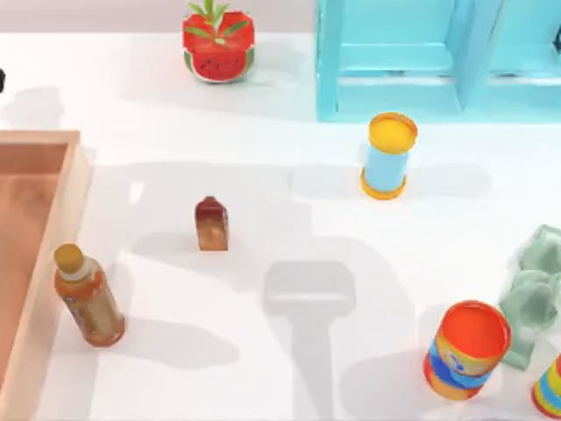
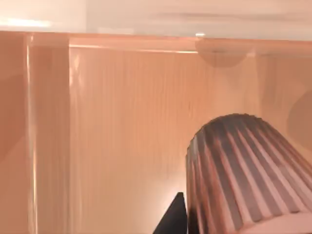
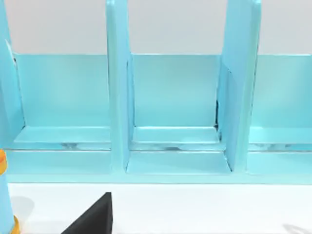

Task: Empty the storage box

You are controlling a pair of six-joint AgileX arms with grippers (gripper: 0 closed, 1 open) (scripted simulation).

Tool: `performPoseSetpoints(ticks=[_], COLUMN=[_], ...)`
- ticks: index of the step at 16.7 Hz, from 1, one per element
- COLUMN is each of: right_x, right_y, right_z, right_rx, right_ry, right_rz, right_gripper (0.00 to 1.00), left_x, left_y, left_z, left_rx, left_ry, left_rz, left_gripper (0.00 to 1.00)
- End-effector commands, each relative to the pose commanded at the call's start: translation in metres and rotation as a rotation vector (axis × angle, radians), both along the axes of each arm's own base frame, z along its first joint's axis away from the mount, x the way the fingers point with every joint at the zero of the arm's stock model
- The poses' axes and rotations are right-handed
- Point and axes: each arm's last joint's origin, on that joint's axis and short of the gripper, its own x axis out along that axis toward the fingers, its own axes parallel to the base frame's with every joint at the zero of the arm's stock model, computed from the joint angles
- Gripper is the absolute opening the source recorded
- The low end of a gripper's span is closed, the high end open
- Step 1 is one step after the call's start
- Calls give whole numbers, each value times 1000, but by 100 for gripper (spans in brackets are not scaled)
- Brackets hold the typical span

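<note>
Storage box (image 1: 77, 189) sitting at the desk's (image 1: 289, 263) left edge. Tea bottle (image 1: 88, 296) standing just right of the box, outside its rim. Left wrist right inside the box, ribbed brown cap (image 2: 248, 175) up close. Can't tell either arm's jaws.

the storage box (image 1: 35, 175) is light orange-tan wood with a fine grain, its floor a deeper reddish tan. the shelf frame (image 1: 403, 61) is turquoise-blue throughout. the table (image 1: 289, 351) is white. a watermelon-patterned pot (image 1: 218, 48) is red with green leaves and a green rim below. one can (image 1: 387, 156) is pale blue with orange-yellow ends; another can (image 1: 465, 349) is orange-red with blue and yellow print. a bottle (image 1: 88, 296) is amber-orange with a yellow cap. a small bottle (image 1: 211, 224) is dark red fading to tan. a ribbed cap (image 2: 248, 175) shows brown and pale stripes.
</note>
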Motion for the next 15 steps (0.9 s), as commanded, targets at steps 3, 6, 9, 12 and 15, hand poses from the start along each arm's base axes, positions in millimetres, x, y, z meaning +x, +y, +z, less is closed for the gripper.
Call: performPoseSetpoints(ticks=[3, 6, 9, 12, 15], right_x=[0, 0, 0, 0, 0], right_y=[0, 0, 0, 0, 0], right_z=[0, 0, 0, 0, 0], right_rx=[0, 0, 0, 0, 0], right_ry=[0, 0, 0, 0, 0], right_rz=[0, 0, 0, 0, 0], right_gripper=[100, 100, 100, 100, 100], left_x=[-11, -25, -31, -30, -27], left_y=[1, -2, -5, -4, -18], left_z=[23, 32, 34, 31, 31], left_rx=[-27, -80, -111, -110, -123], left_ry=[92, 189, 227, 234, 210], left_rz=[-5, -19, -27, -27, -35], left_gripper=[0, 0, 0, 0, 0])
